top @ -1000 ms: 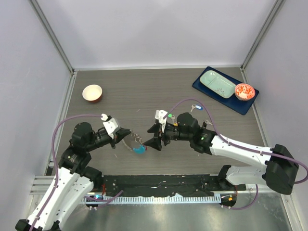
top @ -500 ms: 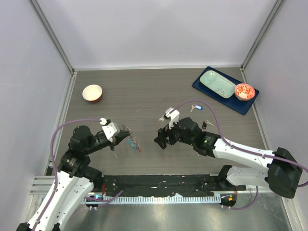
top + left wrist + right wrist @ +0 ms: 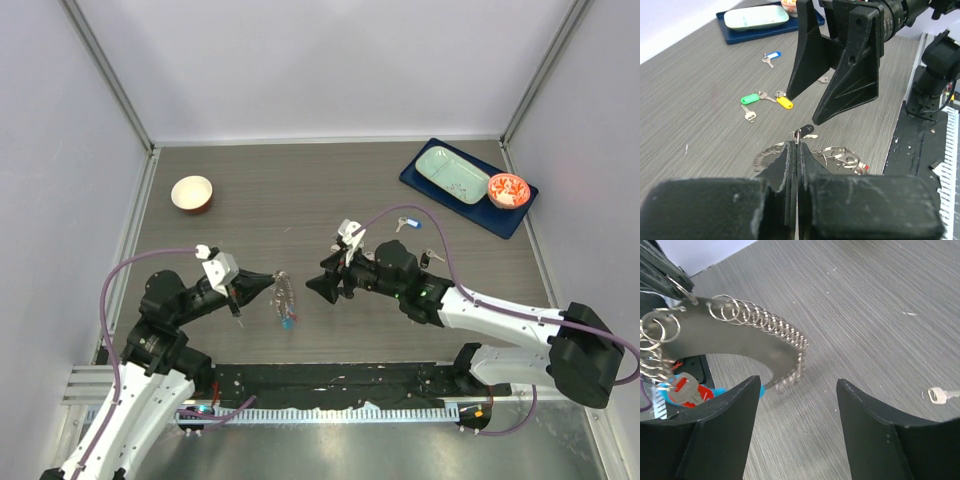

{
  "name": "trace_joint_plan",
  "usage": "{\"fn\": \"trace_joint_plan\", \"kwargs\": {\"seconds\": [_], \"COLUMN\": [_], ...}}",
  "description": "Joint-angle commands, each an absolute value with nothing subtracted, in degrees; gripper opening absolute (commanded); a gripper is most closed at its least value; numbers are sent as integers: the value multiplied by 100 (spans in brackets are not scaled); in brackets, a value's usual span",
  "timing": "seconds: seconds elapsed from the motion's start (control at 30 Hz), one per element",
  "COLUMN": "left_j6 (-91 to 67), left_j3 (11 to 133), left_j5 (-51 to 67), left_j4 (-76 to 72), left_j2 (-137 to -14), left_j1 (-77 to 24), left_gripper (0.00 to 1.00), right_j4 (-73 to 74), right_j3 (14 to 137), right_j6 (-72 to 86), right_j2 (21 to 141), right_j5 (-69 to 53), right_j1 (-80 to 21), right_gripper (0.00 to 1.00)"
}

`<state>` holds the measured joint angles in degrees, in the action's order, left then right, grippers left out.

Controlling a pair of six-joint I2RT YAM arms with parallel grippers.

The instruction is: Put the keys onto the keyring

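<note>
On the left, the left gripper is pressing its jaws tightly together on one ring of the keyring, holding its upper part above the grey table. The keyring is hanging just beyond those fingertips as a limp run of small linked silver rings, with a blue strap and a red tag dangling at its low end. Facing it from the right, the right gripper is hovering near the chain with its jaws apart and nothing between them. Further right, the keys are lying loose on the table, apart from the keyring: a green-tagged key, a yellow-tagged key, a blue-tagged key and a plain silver key. The keyring looks light, floppy and prone to swinging, so steadying a single ring seems wise. The keys look thin, slick and flat against the table, probably best taken by their plastic heads.
</note>
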<state>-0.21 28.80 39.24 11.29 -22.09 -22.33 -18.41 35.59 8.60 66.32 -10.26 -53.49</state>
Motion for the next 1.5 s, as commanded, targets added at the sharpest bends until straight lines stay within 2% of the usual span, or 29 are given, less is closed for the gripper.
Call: {"fn": "trace_joint_plan", "kwargs": {"seconds": [0.0,0.13,0.27,0.33,0.63,1.03,1.1,1.13,1.2,1.3,1.47], "left_j6": [-492,-606,-773,-869,-1081,-1257,-1266,-1266,-1257,-1091,-494], "left_j3": [2716,2672,2663,2663,2602,2558,2558,2558,2558,2601,2891], "left_j5": [4148,4332,4552,4658,4922,5045,5036,5036,5010,4983,5010], "left_j4": [247,97,-158,-333,-703,-905,-914,-914,-888,-625,339], "left_j2": [-1908,-1951,-2188,-2302,-2470,-2531,-2540,-2549,-2540,-2514,-2610], "left_j1": [-2224,-2215,-2215,-2215,-2224,-2215,-2215,-2215,-2215,-2215,-2215], "left_gripper": [0,0,0,0,0,0,0,0,0,0,13], "right_j4": [-2382,-2609,-3058,-3146,-3357,-3480,-3480,-3472,-3393,-3095,-2751], "right_j3": [3894,3894,3928,4060,4420,4544,4588,4597,4597,4675,4772], "right_j6": [598,457,440,439,545,624,650,650,616,466,220], "right_j2": [6619,6355,6433,6530,7013,7347,7374,7383,7383,7357,7348], "right_j5": [-1432,-1950,-2469,-2749,-3602,-3990,-4104,-4113,-4105,-4078,-4131], "right_j1": [-5335,-5352,-5344,-5335,-5344,-5344,-5344,-5344,-5344,-5344,-5344], "right_gripper": [67,60,45,42,35,24,16,6,1,1,1]}}
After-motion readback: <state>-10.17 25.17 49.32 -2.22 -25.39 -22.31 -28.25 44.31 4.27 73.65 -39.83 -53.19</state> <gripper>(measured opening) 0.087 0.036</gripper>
